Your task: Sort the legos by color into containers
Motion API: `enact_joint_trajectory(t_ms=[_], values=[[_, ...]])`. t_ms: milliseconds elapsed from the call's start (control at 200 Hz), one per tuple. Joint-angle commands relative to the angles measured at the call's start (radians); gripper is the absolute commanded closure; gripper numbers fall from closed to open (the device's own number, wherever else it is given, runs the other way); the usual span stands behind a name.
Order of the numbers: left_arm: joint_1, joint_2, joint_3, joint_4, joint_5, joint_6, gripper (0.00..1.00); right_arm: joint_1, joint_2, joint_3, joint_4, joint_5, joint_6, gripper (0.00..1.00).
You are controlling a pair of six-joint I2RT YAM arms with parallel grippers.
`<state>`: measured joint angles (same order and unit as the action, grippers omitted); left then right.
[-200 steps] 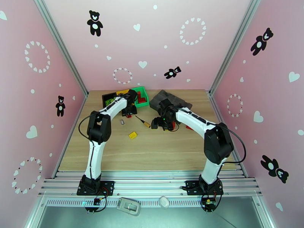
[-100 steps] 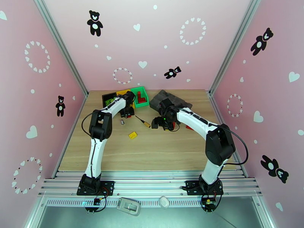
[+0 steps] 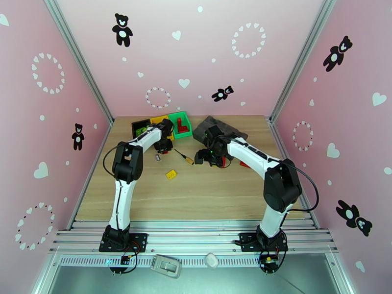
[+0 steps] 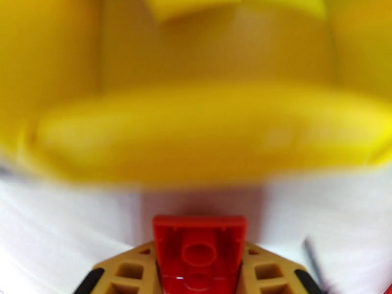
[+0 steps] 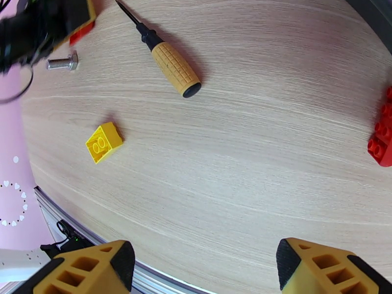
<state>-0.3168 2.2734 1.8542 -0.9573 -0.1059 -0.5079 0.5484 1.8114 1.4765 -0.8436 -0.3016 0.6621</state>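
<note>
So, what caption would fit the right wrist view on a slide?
Open right gripper over the table, with a screwdriver, a bolt, a yellow lego and a red lego.

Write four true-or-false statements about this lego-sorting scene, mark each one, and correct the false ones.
1. The left end effector holds a red lego. True.
2. The right end effector grips the screwdriver. False: it is open and empty; the screwdriver lies on the table.
3. A yellow lego lies loose on the table. True.
4. The green bin holds yellow legos. False: red legos lie in it.
</note>
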Motion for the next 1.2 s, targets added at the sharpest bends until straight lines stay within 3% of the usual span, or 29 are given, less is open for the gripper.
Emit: enact_joint_trajectory(t_ms=[0, 155, 295, 405, 536, 641, 706, 811, 966, 1196], values=[[-0.018, -0.142, -0.042, 0.026, 0.048, -0.013, 0.75, -0.004, 0.031, 0.036, 0.008, 0.005, -0.002, 0.19], [-0.021, -0.192, -0.028, 0.067, 0.165, 0.0, 0.75, -0.005, 0.061, 0.074, 0.015, 0.007, 0.002, 0.19], [-0.02, -0.146, 0.107, 0.088, 0.261, -0.001, 0.75, -0.005, 0.075, 0.109, -0.001, 0.016, -0.003, 0.19], [-0.018, -0.024, 0.317, 0.047, 0.298, -0.014, 0.74, -0.008, 0.075, 0.117, -0.018, 0.023, -0.007, 0.19], [-0.007, 0.183, 0.678, -0.035, 0.316, -0.051, 0.73, -0.016, 0.061, 0.113, -0.035, 0.03, -0.005, 0.19], [0.02, 0.324, 0.884, -0.038, 0.334, -0.118, 0.62, -0.022, 0.045, 0.111, -0.055, 0.042, -0.003, 0.19], [0.041, 0.357, 0.89, 0.006, 0.34, -0.168, 0.54, -0.027, 0.036, 0.11, -0.068, 0.051, -0.003, 0.19], [0.059, 0.359, 0.833, 0.096, 0.359, -0.205, 0.3, -0.036, 0.018, 0.107, -0.086, 0.062, -0.002, 0.19], [0.052, 0.348, 0.833, 0.141, 0.405, -0.173, 0.21, -0.051, -0.001, 0.096, -0.099, 0.069, -0.005, 0.19], [0.028, 0.246, 0.769, 0.149, 0.414, -0.116, 0.2, -0.063, -0.005, 0.093, -0.095, 0.086, -0.01, 0.19]])
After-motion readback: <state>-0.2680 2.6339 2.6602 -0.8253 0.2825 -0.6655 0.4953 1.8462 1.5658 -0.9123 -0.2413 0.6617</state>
